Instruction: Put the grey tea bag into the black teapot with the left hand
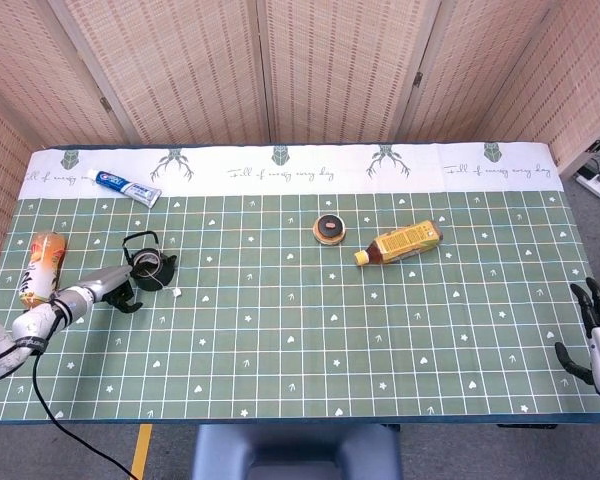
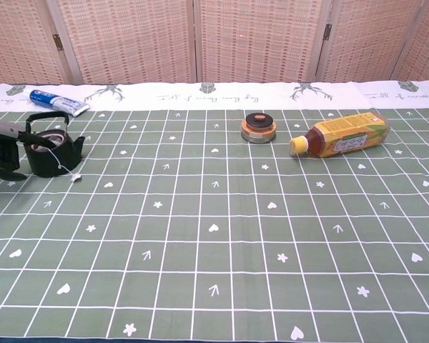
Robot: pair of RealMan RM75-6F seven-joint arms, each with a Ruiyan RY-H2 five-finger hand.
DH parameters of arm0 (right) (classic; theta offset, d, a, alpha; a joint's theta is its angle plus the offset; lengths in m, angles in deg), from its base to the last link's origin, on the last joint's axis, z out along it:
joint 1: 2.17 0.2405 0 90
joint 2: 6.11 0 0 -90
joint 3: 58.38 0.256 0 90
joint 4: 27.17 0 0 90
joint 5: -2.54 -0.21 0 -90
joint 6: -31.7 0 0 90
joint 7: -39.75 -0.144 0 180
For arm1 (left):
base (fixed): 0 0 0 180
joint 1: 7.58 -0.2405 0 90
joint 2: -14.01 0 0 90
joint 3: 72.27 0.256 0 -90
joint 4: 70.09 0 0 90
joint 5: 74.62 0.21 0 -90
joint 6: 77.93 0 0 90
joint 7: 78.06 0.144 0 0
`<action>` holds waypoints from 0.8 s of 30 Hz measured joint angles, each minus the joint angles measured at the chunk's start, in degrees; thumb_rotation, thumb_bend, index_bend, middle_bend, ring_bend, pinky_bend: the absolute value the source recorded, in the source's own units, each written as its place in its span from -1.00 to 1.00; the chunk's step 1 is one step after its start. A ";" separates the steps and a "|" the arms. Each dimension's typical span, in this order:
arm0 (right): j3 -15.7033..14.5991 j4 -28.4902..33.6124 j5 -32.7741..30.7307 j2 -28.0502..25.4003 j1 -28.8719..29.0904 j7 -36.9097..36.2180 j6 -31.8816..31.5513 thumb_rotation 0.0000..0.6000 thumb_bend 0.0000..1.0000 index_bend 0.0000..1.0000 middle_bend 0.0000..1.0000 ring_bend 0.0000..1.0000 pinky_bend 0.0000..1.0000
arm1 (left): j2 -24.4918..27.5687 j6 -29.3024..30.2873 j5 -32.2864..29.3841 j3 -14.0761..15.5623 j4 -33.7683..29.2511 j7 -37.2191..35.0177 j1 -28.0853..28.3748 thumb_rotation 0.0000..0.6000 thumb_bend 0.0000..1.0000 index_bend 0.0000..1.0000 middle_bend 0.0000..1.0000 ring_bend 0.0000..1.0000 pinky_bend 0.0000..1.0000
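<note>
The tea bag [image 2: 44, 141] sits inside the teapot [image 2: 50, 153], its string and tag [image 2: 76, 177] trailing onto the tabletop [image 2: 214, 236]. The left hand [image 1: 112, 288], just beside the teapot, holds nothing, fingers apart. Placement looks done; only withdrawal remains.

The white border of the tablecloth [image 2: 164, 95] carries cursive script, "Fall of every day" as best readable, just beside the deer motif [image 2: 104, 93]; the toothpaste tube's [image 2: 58, 102] print is illegible.
</note>
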State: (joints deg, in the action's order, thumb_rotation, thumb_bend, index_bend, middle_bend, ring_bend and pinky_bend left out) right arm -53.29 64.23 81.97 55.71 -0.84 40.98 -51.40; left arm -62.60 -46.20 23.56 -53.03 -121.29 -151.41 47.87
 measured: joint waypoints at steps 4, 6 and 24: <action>0.03 -0.01 -0.28 0.15 0.23 0.37 0.43 1.00 -0.27 -1.00 -1.00 -1.00 -1.00 | -1.22 0.48 0.67 1.13 2.07 -2.02 -0.03 1.00 -0.08 -0.85 1.00 1.00 1.00; 0.05 0.01 -0.37 0.22 0.33 0.52 0.57 1.00 -0.27 -1.00 -1.00 -1.00 -1.00 | -1.55 0.85 0.98 1.60 2.78 -2.70 -0.02 1.00 -0.08 -0.84 1.00 1.00 1.00; -0.46 0.50 0.97 -0.19 -0.01 -0.29 -0.37 1.00 -0.27 -1.00 -1.00 -1.00 -1.00 | 6.18 7.24 -0.57 0.62 -5.43 -0.85 -0.28 1.00 -0.09 -0.90 1.00 1.00 1.00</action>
State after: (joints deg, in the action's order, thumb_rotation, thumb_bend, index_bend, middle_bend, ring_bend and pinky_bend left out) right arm -53.76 64.74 82.93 55.51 -0.86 40.68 -51.77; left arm -56.42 -38.96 23.00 -52.41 -126.72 -152.27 47.58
